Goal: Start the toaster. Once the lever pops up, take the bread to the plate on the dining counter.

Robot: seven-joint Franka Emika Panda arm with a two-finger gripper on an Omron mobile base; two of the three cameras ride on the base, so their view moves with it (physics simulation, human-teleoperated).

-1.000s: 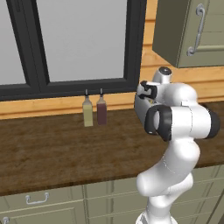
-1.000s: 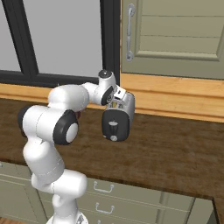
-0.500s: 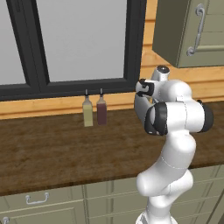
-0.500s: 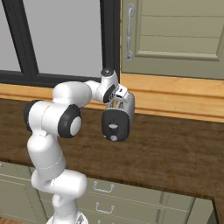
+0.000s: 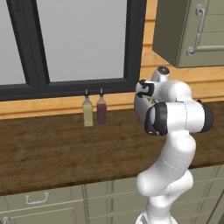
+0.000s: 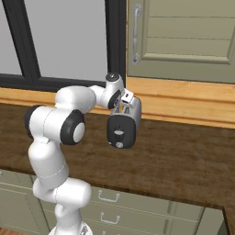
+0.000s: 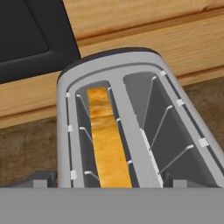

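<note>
We have the gripper poised right above the toaster, which stands toward the back edge of the worktop, close under the wooden sill — with its black end panel turned out toward the front edge. From the hand view we look straight down into the two slots: the bread sits deep in the left one, golden along its top edge, and the right slot is bare wire. We judge the hand hangs here so that it can drop onto the slice from above. Whether its fingers stand spread or drawn in we cannot tell — the tips barely show. Along the back edge to the left stand two small bottles, well apart from the toaster and out of our way.
</note>
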